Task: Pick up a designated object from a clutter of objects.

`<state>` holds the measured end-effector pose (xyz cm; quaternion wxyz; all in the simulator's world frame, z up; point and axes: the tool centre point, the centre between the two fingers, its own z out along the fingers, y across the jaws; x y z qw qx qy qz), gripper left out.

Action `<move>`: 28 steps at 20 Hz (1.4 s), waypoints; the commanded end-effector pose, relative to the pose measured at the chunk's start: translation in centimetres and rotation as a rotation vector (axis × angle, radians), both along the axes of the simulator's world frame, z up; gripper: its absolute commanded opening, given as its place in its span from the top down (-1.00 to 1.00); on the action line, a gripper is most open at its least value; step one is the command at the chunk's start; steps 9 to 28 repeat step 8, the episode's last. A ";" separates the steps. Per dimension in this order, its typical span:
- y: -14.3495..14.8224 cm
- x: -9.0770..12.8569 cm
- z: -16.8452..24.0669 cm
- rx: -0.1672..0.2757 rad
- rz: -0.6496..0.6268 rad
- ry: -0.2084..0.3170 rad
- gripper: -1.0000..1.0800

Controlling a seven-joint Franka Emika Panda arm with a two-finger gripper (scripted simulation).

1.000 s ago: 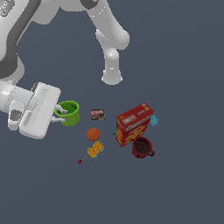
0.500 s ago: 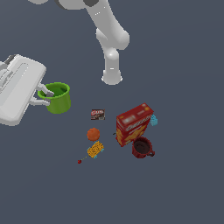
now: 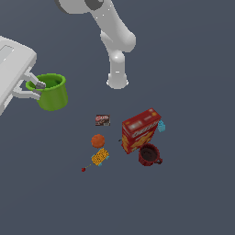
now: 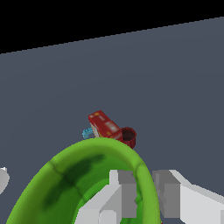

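Glossy green cup (image 3: 52,92), round and open-topped, hangs above the bench (image 3: 193,193) at the exterior view's left, its rim clenched between the gripper (image 3: 34,88) jaws, apart from the boxy red cereal box (image 3: 140,129).

Plain dark grey-blue floor (image 3: 193,197), flat, unmarked; black void (image 4: 109,17) beyond its edge in wrist view.
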<state>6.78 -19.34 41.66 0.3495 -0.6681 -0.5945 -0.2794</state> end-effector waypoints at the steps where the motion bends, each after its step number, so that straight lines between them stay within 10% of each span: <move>1: 0.0 0.1 0.7 0.000 0.000 -0.001 1.00; 28: -0.1 0.3 1.3 0.000 -0.001 -0.001 1.00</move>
